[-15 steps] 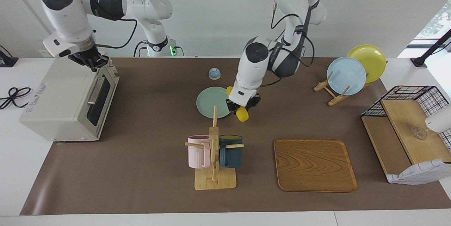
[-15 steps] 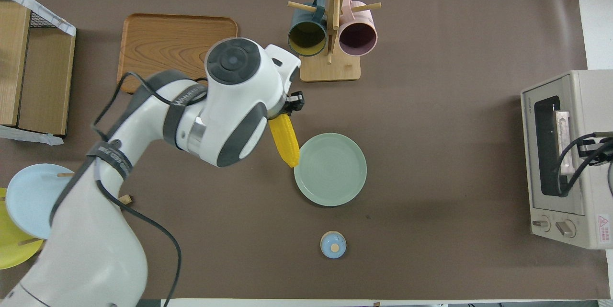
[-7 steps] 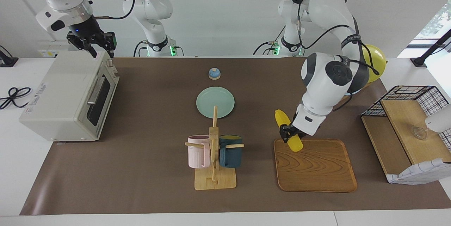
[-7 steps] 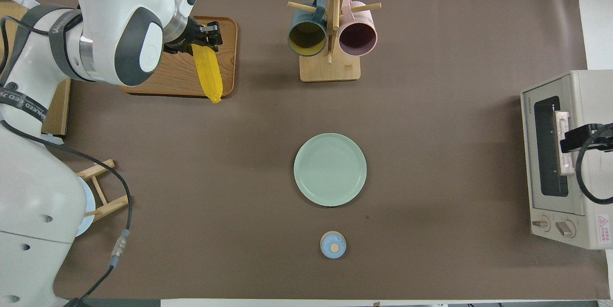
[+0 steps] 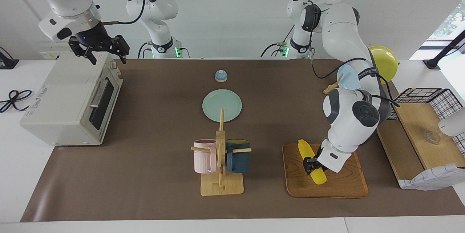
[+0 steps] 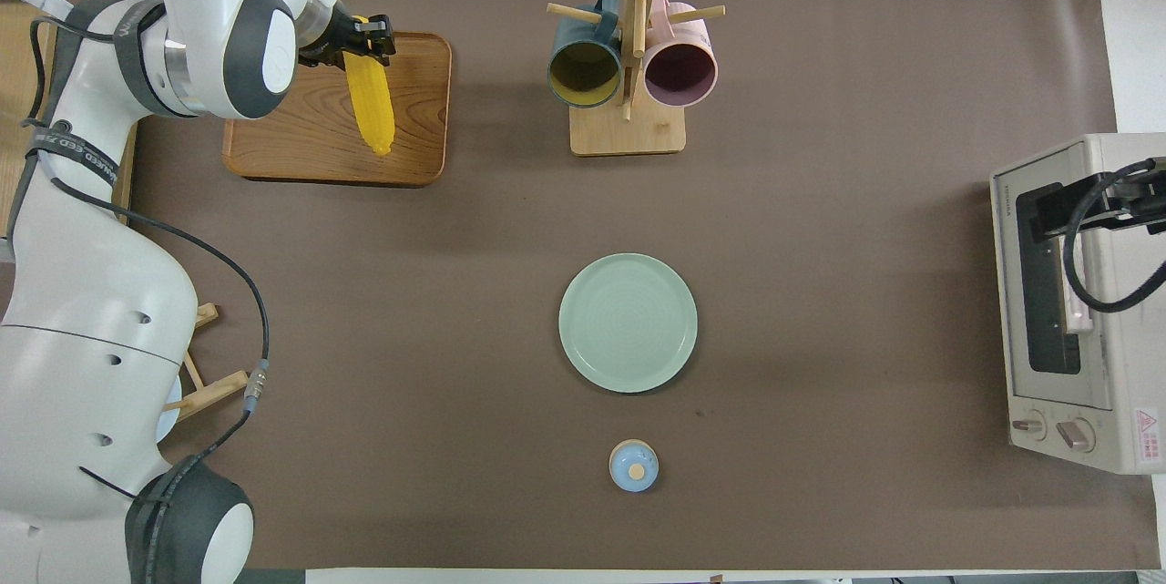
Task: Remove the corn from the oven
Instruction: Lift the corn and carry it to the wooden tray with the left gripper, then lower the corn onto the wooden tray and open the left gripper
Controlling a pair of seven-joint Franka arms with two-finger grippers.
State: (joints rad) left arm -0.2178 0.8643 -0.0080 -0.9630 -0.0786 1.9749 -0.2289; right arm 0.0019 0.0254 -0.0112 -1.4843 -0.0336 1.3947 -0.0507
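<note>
The yellow corn (image 5: 304,148) lies low over the wooden tray (image 5: 341,185), toward the left arm's end of the table. My left gripper (image 5: 312,164) is shut on the corn near its middle. I cannot tell whether the corn touches the tray. In the overhead view the corn (image 6: 372,110) points across the tray (image 6: 273,138) from the left gripper (image 6: 363,39). The off-white oven (image 5: 69,95) stands at the right arm's end with its door shut. My right gripper (image 5: 105,53) hangs open and empty just above the oven's top edge. The oven (image 6: 1107,402) also shows in the overhead view.
A green plate (image 5: 221,105) sits mid-table, with a small blue bell (image 5: 221,76) nearer the robots. A wooden mug rack (image 5: 221,185) holds a pink and a dark blue mug. Plates on a stand (image 5: 385,62) and a wire basket (image 5: 421,93) stand by the left arm.
The left arm carried the corn from beside the green plate to the wooden tray and lowered it. The right gripper lifted off the oven's top front edge and now hovers open above it.
</note>
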